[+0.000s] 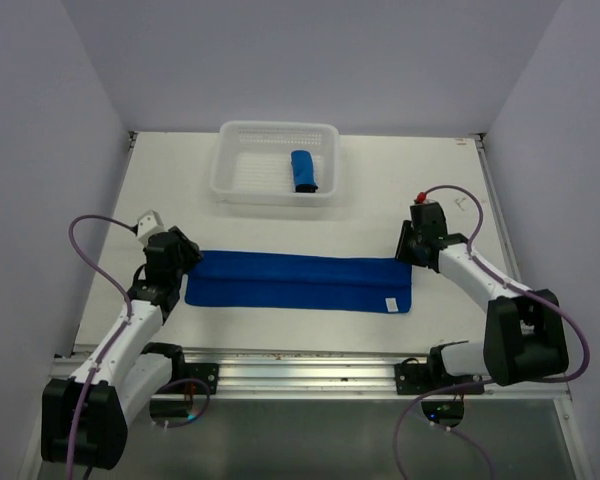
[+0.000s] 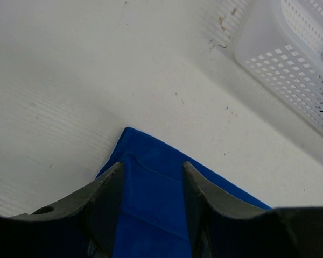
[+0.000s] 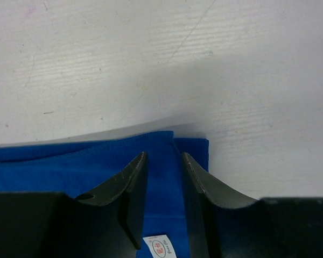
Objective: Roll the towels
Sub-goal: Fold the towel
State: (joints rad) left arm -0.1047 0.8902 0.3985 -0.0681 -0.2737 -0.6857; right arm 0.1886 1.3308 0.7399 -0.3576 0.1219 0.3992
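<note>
Left end effector (image 2: 152, 166) and right end effector (image 3: 164, 156) hover half open, empty, over opposite ends of the flat towel (image 1: 300, 283). A rolled towel (image 1: 303, 172) lies in the basket (image 1: 232, 172).

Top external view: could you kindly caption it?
Left gripper and right gripper at ends of flat towel; rolled towel in basket.

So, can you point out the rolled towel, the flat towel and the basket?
rolled towel (image 1: 303, 172), top view, middle of the roll
flat towel (image 1: 295, 282), top view, middle of the cloth
basket (image 1: 270, 194), top view, near wall
</note>
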